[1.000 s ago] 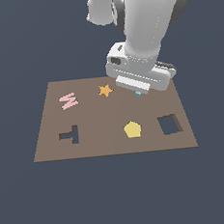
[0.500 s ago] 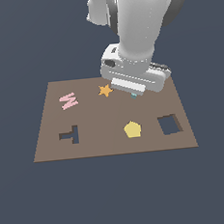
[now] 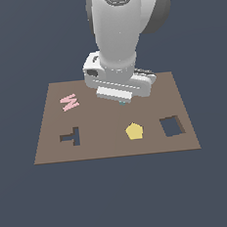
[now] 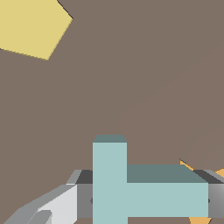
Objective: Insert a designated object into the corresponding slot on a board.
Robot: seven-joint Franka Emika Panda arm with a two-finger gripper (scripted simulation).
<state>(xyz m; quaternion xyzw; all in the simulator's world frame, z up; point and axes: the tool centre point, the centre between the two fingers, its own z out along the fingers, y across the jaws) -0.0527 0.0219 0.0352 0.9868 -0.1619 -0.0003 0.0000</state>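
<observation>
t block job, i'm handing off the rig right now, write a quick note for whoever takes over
Hand: shut on the T block, gripping it by its sides, as the wrist view shows.
T block: lifted off the board, above its middle, over the orange star; the arm hides it in the exterior view.
T slot: empty, toward the exterior view's left.
Done: pick-up.
Left: carry the block over to the T slot, line it up with the cutout, lower it in, release.
Pink N and square cutout are not part of this.
</observation>
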